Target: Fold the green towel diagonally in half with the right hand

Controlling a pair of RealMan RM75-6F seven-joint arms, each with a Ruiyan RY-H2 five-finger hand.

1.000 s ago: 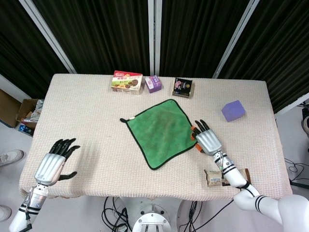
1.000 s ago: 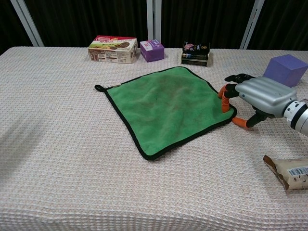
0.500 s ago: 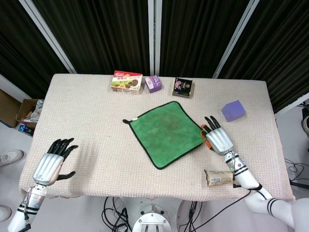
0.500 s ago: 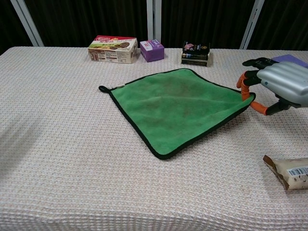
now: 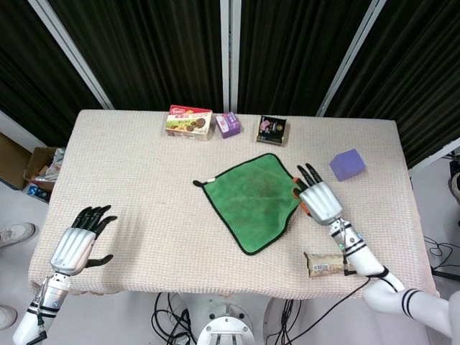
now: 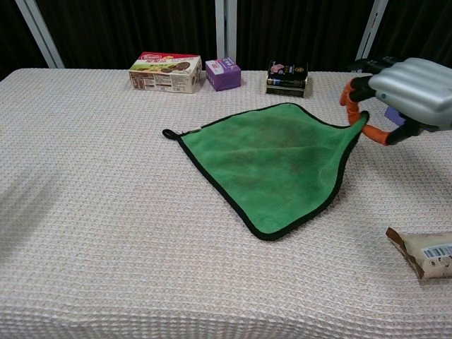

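While the right hand (image 6: pixel 406 99) pinches the towel's (image 6: pixel 282 159) raised corner, it should probably carry it over to the looped corner (image 6: pixel 168 133), aligning edges.

Both hands look the same, silver ribbed metal backs with black fingers, the right hand (image 6: pixel 413 92) showing orange pads on its fingertips (image 6: pixel 346 92), while the left hand (image 5: pixel 73 246) at 8 o'clock sits on a white forearm with black bands.

Snack packet (image 6: pixel 426 256) cut by frame edge
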